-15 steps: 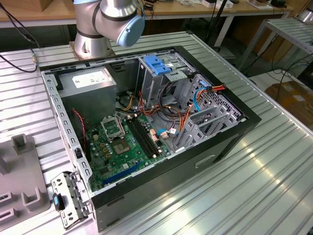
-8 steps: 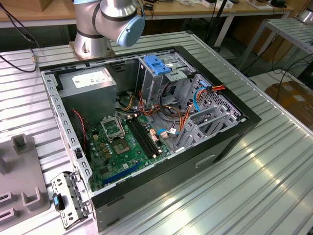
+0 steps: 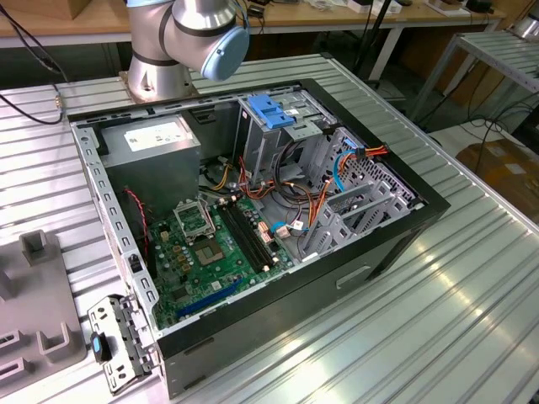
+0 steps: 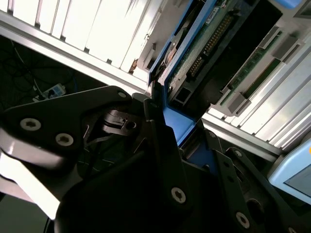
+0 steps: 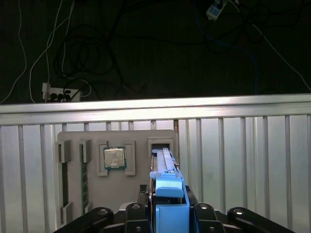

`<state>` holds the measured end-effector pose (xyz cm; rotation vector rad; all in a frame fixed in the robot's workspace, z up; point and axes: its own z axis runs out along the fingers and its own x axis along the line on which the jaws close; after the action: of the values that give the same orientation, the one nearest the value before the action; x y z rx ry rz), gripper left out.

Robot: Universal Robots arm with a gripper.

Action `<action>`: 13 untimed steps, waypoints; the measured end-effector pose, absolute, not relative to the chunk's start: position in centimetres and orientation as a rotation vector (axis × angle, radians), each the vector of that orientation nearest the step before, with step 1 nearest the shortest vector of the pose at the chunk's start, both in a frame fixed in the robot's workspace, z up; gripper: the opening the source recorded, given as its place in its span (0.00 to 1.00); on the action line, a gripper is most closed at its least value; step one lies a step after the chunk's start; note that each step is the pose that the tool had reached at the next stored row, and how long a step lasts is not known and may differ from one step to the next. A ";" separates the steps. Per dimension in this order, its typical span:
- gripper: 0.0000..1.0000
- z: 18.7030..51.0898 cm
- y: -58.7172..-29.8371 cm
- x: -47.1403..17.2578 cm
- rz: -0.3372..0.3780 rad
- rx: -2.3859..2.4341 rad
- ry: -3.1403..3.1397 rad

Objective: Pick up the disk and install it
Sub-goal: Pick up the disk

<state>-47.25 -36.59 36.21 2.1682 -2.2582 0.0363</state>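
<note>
Starting at the exterior view's left: grey tray (image 3: 59,295) lies on the ribbed metal table (image 3: 438,320), with a metal bracket (image 3: 122,341) with a blue clip just beside it. Open computer case (image 3: 253,337) sits mid-table, motherboard (image 3: 210,244) flat inside. Grey power-supply box (image 3: 152,139) sits in the corner near the arm base (image 3: 177,42), and a drive cage (image 3: 274,114) with a blue top stands beside the box. In the first wrist view the tray holds two memory sticks (image 5: 64,184), then a processor chip (image 5: 114,158), and the disk (image 5: 165,162) hangs above its slot. Gripper (image 5: 167,196) is closed on the disk, black fingers (image 5: 146,204) pressed to both sides of its blue rail. The second wrist view shows the disk's circuit-board face, with table ribs around it.
</note>
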 end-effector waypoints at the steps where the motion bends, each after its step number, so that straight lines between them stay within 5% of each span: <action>1: 0.37 36.2 -36.6 -47.2 0.036 2.168 -2.258; 13: 0.37 36.7 -36.6 -47.2 0.039 2.170 -2.260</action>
<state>-47.25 -36.59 36.67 2.1696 -2.2597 0.0394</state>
